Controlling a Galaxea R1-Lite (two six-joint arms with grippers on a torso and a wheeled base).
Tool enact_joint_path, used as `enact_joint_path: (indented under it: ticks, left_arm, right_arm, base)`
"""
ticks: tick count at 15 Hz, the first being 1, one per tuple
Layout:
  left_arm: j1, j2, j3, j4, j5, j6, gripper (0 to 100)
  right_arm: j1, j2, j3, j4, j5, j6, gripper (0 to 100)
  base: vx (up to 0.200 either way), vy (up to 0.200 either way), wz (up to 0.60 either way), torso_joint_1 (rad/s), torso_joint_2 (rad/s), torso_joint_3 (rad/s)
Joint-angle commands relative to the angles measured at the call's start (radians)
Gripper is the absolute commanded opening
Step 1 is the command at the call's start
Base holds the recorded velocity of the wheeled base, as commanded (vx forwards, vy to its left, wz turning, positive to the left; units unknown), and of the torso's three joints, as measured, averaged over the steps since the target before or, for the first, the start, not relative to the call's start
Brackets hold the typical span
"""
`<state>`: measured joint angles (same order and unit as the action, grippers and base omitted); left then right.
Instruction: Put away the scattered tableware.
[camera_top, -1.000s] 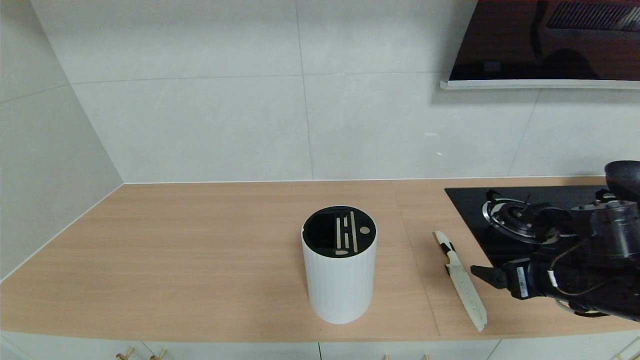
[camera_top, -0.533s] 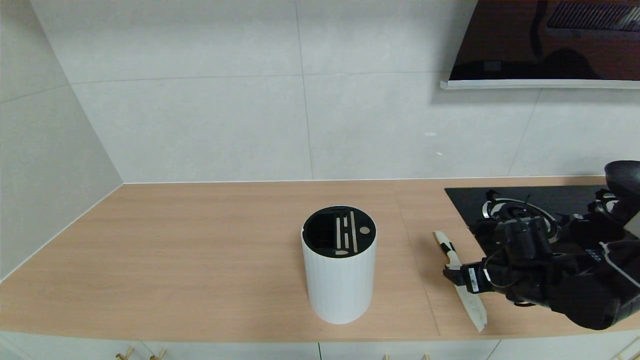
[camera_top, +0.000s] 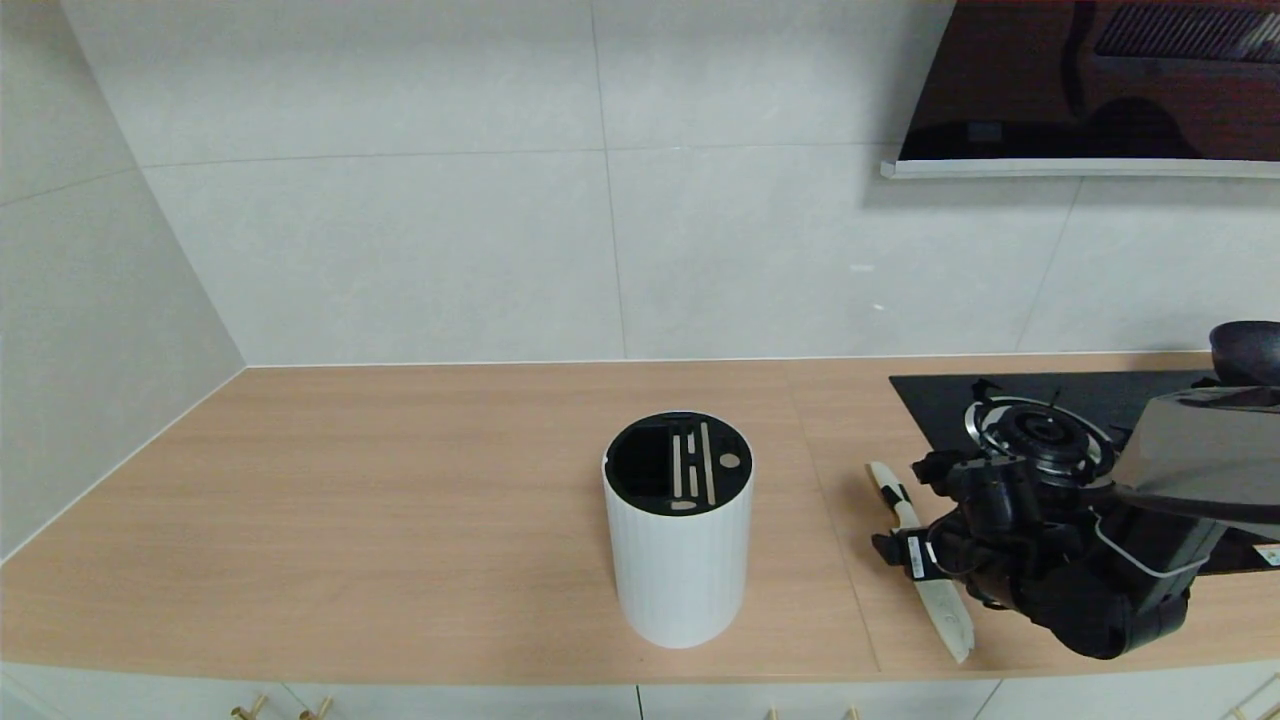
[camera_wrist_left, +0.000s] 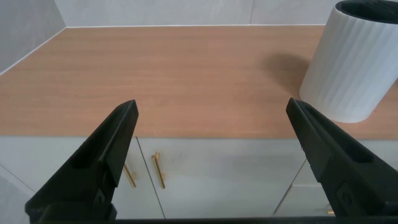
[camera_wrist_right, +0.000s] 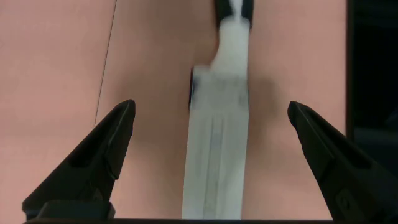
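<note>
White round knife holder (camera_top: 678, 560) stands upright mid wooden counter (camera_top: 400, 500). Black top, long slots, one big square hole. White knife (camera_top: 942, 603) lies flat to holder's right, well apart, handle toward wall, blade tip near front edge. Right gripper (camera_top: 903, 507) low over knife, fingers spread. Black gas stove (camera_top: 1040, 430) just beyond. Dark hood (camera_top: 1090, 90) on grey tile wall (camera_top: 400, 200).

Mid-surface (camera_top: 400, 500): holder (camera_top: 678, 530), upright. Well to its right: knife (camera_top: 940, 605), flat on the surface, handle toward the wall, tip toward the front edge. Behind and right of the knife: stove (camera_top: 940, 410). Over the knife: right claw (camera_wrist_right: 211, 134), spread to either side.
</note>
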<state>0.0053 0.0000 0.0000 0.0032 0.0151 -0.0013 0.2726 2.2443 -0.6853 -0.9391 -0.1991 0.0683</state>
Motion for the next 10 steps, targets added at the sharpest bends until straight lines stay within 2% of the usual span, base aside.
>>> enact_joint_path:
  ticks: [1, 10]
  left_arm:
    - [0.001, 0.000, 0.000, 0.000, 0.000, 0.000, 100]
    - [0.001, 0.000, 0.000, 0.000, 0.000, 0.000, 100]
  right_arm:
    - [-0.004, 0.040, -0.008, -0.018, 0.000, 0.001, 100]
    - [-0.009, 0.074, -0.042, -0.021, -0.011, 0.002, 100]
  base:
    - [0.000, 0.000, 0.00, 0.000, 0.00, 0.000]
    - [0.000, 0.000, 0.00, 0.000, 0.00, 0.000]
